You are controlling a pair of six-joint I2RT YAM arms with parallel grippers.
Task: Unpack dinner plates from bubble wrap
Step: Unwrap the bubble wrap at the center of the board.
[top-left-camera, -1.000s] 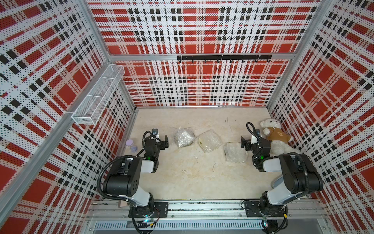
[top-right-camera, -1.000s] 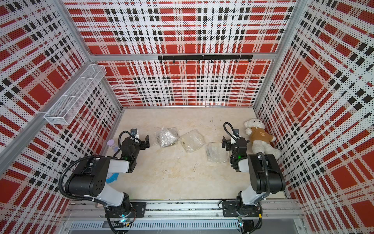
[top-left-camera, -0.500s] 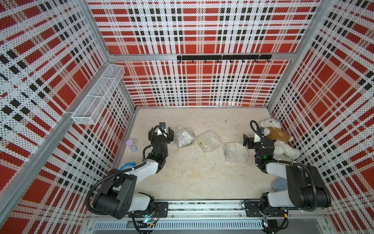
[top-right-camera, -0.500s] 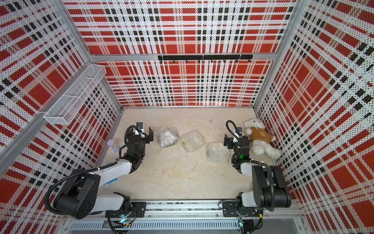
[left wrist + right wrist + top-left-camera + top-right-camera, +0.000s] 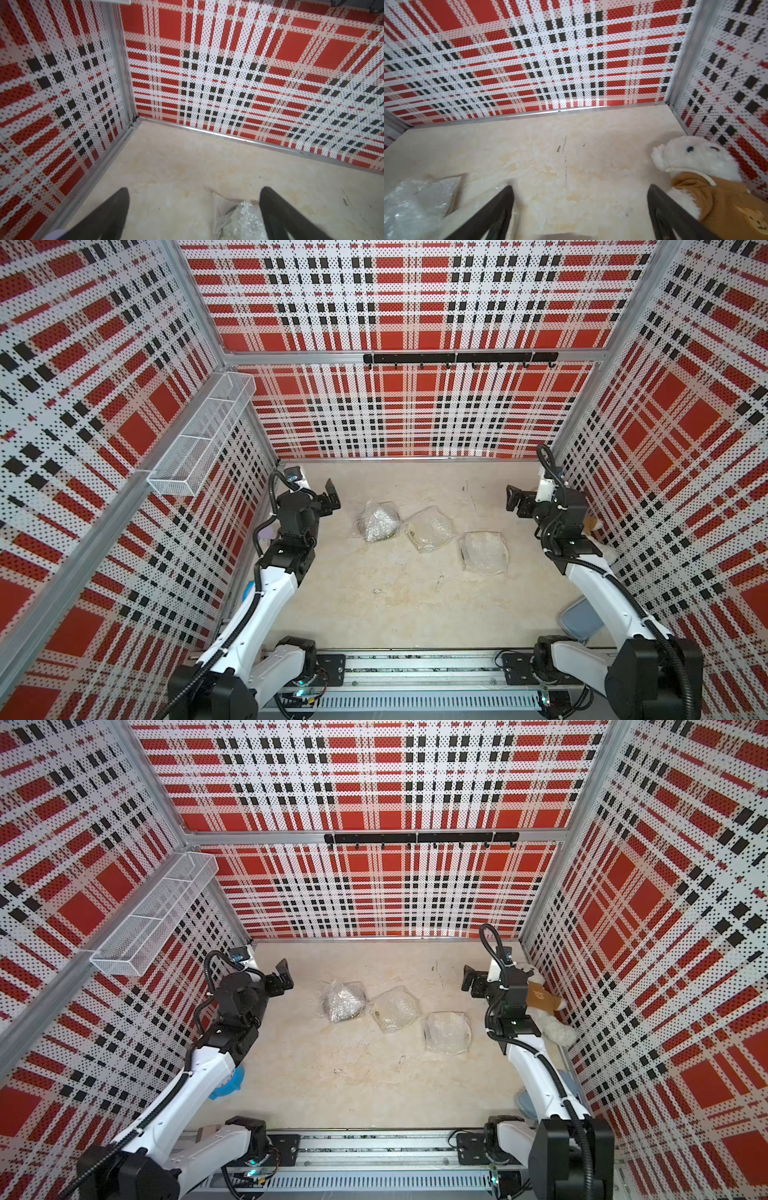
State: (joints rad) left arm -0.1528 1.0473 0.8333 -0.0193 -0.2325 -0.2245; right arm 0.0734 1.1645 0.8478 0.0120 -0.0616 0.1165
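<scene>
On the pale, marble-like table (image 5: pixel 374 614), near its middle, three bundles of bubble wrap (image 5: pixel 377 521) lie in one slanting row, close beside each other. The left bundle (image 5: pixel 343 1001) is crumpled and greyish, the middle bundle (image 5: pixel 428 529) is flatter, and the right bundle (image 5: pixel 484 551) is the flattest. The dinner plates (image 5: pixel 448 1031) are inside the wrap. Through the clear plastic a round cream shape with a thin dark rim shows in the right bundle and a cream shape in the middle one. What the crumpled one holds I cannot tell. Two grippers are present. The left gripper (image 5: pixel 330 498) hangs above the table near the left wall, its jaws spread wide and holding nothing. Its wrist camera shows the left gripper (image 5: pixel 194 188) with an edge of the crumpled bundle low between the fingers, apart from them. The right gripper (image 5: pixel 514 501) hangs near the right wall, likewise spread wide and empty, and bare table lies between it and the right bundle. One white teddy bear (image 5: pixel 542 1002) in a brown top lies against the right wall just beside the right arm, which hides most of it in a top view. One wire basket (image 5: pixel 199 435) with three compartments hangs on the left wall, and one black hook rail (image 5: pixel 457 358) on the back wall. One blue object (image 5: pixel 227 1085) shows under the left arm. One grey-blue object (image 5: pixel 579 618) lies by the right arm near the right wall.
</scene>
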